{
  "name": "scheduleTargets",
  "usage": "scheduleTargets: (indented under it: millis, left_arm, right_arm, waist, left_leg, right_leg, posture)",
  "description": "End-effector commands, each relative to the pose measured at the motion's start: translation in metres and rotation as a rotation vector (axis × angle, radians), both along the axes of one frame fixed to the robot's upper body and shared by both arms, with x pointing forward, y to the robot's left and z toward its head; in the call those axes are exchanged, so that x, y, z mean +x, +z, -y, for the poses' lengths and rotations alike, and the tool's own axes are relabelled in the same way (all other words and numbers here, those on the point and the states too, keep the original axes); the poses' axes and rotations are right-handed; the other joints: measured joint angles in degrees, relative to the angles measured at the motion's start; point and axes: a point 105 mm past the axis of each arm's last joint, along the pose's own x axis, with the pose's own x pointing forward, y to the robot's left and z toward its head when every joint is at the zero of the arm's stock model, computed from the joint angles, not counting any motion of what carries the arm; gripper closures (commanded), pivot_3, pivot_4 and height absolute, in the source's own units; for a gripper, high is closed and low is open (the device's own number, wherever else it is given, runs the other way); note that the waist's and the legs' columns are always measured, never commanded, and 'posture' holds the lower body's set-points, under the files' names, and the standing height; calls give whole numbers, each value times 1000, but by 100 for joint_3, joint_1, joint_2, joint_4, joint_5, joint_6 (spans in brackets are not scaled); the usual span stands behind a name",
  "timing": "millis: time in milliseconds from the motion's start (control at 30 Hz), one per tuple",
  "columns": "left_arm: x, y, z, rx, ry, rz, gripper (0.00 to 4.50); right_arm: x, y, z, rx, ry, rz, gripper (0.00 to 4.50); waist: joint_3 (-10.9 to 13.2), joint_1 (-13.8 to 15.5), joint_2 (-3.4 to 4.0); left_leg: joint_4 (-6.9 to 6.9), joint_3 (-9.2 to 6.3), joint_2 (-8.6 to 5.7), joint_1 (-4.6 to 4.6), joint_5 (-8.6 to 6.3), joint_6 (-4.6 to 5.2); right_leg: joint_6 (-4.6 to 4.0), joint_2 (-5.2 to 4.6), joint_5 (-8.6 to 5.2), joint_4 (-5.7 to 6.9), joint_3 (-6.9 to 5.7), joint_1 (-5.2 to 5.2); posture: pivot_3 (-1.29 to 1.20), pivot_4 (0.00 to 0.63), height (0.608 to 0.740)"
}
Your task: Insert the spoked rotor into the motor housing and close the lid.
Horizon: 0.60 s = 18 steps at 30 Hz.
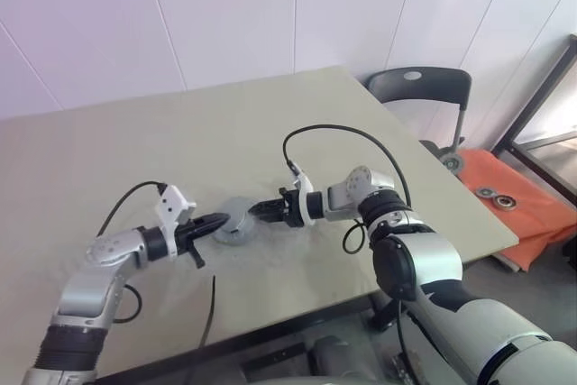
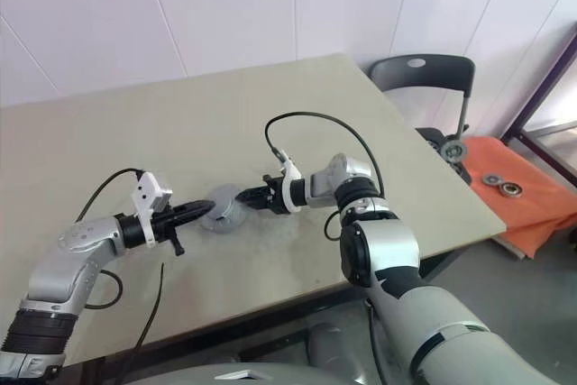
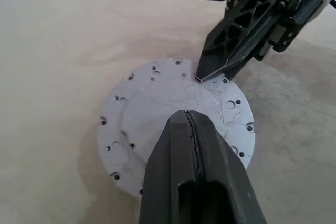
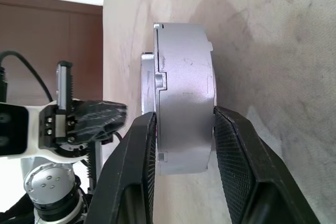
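Gripping the motor housing from its right side, the right gripper reaches across the beige table in the left eye view, while the left gripper points at the same silver puck from its left, fingers pressed together and holding nothing. The housing sits on the table between the two grippers (its top face is a flat pale disc, the lid, already in place). A grey chair stands beyond the table's far right corner, well apart from the housing.

From the right eye view the arrangement reads the same: housing on the tabletop, one gripper at either side, and an orange mat on the floor, far right of the housing, with round metal parts on it.

The left wrist view looks down on the lid, a pale disc dotted with small holes near its rim; the left gripper's shut fingertips hang over its near half, and one right-gripper finger meets the far edge.

The right wrist view shows the housing's side wall clamped between the two black fingers, partly open around its thickness, with the left gripper just beyond it.
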Motion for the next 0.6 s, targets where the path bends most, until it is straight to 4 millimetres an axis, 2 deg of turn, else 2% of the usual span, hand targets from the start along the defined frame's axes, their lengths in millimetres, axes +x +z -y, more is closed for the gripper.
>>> scheduleTargets:
  millis: [33, 367, 600]
  left_arm:
    - [5, 19, -7, 6, 14, 66, 4500]
    - [9, 34, -17, -17, 46, 92, 4500]
    - [5, 34, -23, -13, 62, 89, 4500]
  right_arm:
    - [-6, -5, -11, 8, 9, -22, 3215]
    - [-3, -8, -8, 8, -30, -29, 3215]
    - [-1, -15, -8, 1, -60, -18, 3215]
  waist:
    - [0, 0, 0]
    - [-1, -2, -1]
    - [-1, 0, -2]
  left_leg:
    - [0, 0, 0, 0, 0, 0]
    - [0, 0, 0, 0, 0, 0]
    - [0, 0, 0, 0, 0, 0]
  right_leg:
    - [0, 0, 0, 0, 0, 0]
    - [0, 0, 1, 0, 0, 0]
    - [0, -1, 1, 0, 0, 1]
  posture:
    - [0, 0, 740]
    - [0, 0, 740]
    - [0, 0, 740]
